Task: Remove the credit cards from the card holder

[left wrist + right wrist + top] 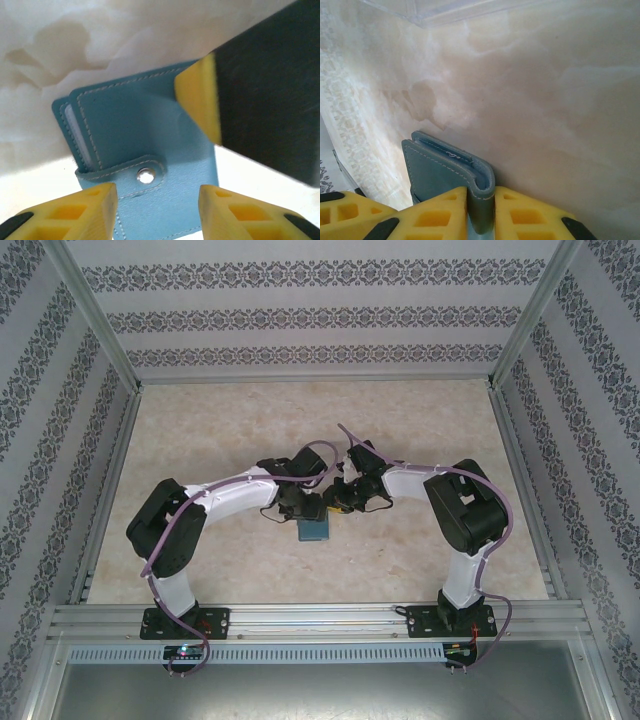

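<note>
The right gripper (481, 200) pinches the folded edge of the teal card holder (435, 170), one yellow finger (440, 212) pressed to each side of the stitched leather. Opposite it, the left gripper (157, 200) stands partly open, its two yellow fingers (90, 210) apart on either side of the holder's near end; whether they touch it cannot be told. From the left wrist, one pad of the right gripper sits against the holder's far right corner.

The holder's closing tab (122, 175) lies fastened across the cover, its metal snap (146, 175) shut. A pale strip (75, 132) shows between the covers at the left edge, too little of it in view to tell whether it is a card.

Seen from above, the card holder (313, 530) sits mid-width on the marbled table (200, 440), in its nearer half, with the left gripper (303, 508) and right gripper (338, 502) crowded together just beyond it. Both arms bend inward, their cables looping over the wrists. Open tabletop runs left, right and far to the aluminium frame (100, 330) and patterned walls (320, 315).
</note>
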Motion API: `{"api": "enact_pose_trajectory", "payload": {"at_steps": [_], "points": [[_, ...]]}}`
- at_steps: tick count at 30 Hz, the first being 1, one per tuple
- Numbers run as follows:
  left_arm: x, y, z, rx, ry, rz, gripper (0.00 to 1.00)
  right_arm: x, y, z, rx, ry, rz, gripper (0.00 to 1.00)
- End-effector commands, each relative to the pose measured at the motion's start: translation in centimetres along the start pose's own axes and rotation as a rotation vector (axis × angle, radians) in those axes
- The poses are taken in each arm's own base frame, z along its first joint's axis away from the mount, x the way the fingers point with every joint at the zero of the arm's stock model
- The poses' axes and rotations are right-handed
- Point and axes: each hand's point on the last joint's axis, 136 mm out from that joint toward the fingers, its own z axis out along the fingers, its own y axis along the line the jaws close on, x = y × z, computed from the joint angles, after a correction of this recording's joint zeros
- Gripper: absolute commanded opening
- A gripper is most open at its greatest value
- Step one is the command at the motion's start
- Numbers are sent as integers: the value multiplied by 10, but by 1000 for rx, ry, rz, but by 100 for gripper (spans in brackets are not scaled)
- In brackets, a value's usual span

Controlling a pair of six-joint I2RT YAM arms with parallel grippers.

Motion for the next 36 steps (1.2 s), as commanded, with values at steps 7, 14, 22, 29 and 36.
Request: {"api": "enact_pose_trajectory", "payload": {"at_steps": [7,14,22,29,36], "points": [[6,8,17,-95,58,50,45,1,-1,-5,-5,-6,0,19],[16,21,28,-155,102,45,41,2,-1,-5,-2,-6,3,19],[27,37,34,-227,145,40,37,2,-2,-6,1,-7,3,18],[36,45,42,-260,195,43,36,1,0,-7,2,-11,3,17],[29,46,34,-277,151,50,22,1,-2,-9,12,-13,5,16]]}}
